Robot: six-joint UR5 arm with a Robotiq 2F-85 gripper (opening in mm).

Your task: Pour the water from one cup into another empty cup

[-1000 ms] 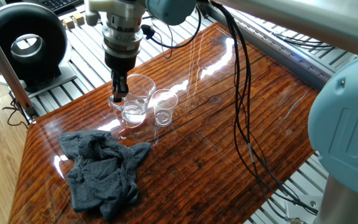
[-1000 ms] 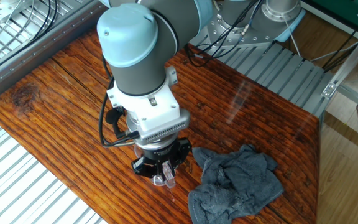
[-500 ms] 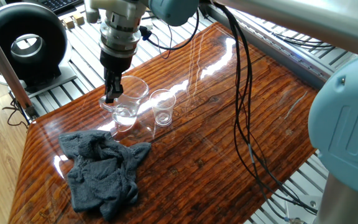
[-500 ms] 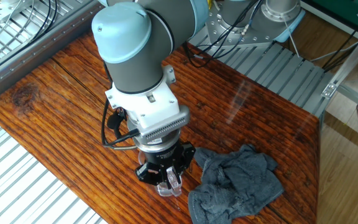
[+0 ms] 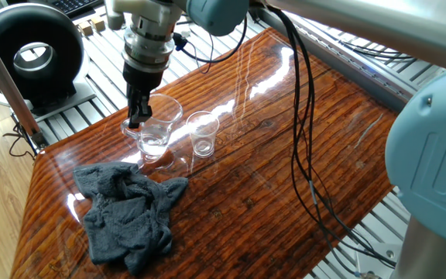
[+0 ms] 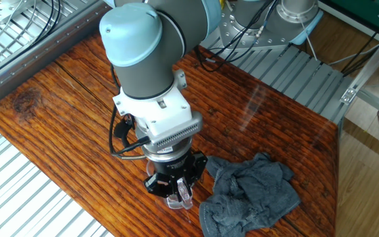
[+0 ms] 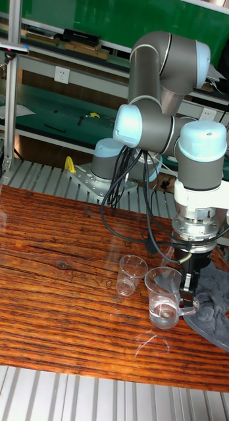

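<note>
The larger clear glass mug [image 5: 159,124] [image 7: 163,297] stays upright with a shallow layer of water [image 5: 153,144] [image 7: 164,314] in its bottom. My gripper [image 5: 135,116] [image 7: 189,293] points down at a slight tilt and is shut on the handle at the mug's side. The mug seems to sit a little above the wooden table [image 5: 285,178]. The small empty tumbler [image 5: 203,133] [image 7: 129,273] stands on the table just beside it, apart from the mug. In the other fixed view the arm hides much of the mug, but its handle and base show.
A crumpled grey cloth [image 5: 126,213] [image 6: 252,192] [image 7: 217,304] lies close to the mug, toward the table's front edge. Black cables [image 5: 300,132] hang over the table's middle. A black round device [image 5: 31,54] and a metal post [image 5: 6,77] stand off the table's left corner.
Over the last second the gripper has carried the mug a little up and to the left, away from the tumbler. Since half a second ago it has barely moved.
</note>
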